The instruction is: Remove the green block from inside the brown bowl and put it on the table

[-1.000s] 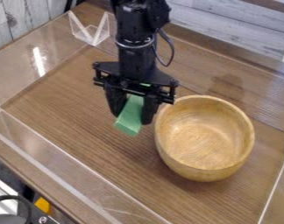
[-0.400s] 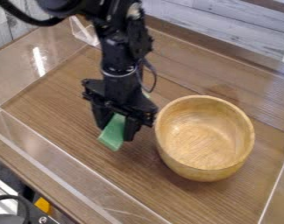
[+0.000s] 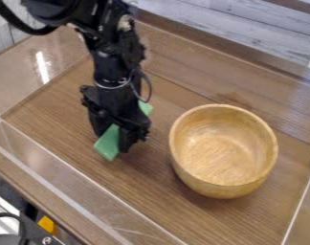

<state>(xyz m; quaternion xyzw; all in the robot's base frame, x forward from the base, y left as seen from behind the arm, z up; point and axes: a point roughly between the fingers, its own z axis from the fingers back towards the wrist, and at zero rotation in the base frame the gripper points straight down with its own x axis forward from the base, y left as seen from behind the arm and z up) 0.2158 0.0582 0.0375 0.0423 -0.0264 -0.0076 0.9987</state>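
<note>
My gripper (image 3: 116, 140) points down over the dark-brown table (image 3: 49, 110), left of the brown bowl (image 3: 224, 184). Its black fingers are shut on the green block (image 3: 108, 146), which hangs tilted between them. The block's lower end is very close to the tabletop; I cannot tell whether it touches. A little more green shows at the gripper's upper right side. The round wooden bowl stands upright at the right, with nothing visible inside it. A gap of bare table separates the bowl from the gripper.
Clear acrylic walls (image 3: 68, 196) edge the table along the front left and the back. Pale whitewashed planks (image 3: 254, 29) lie beyond the far wall. A black and yellow fixture (image 3: 36, 228) sits below the front left corner.
The gripper has carried the green block leftward, away from the bowl, and lower toward the table. The bowl has not moved.
</note>
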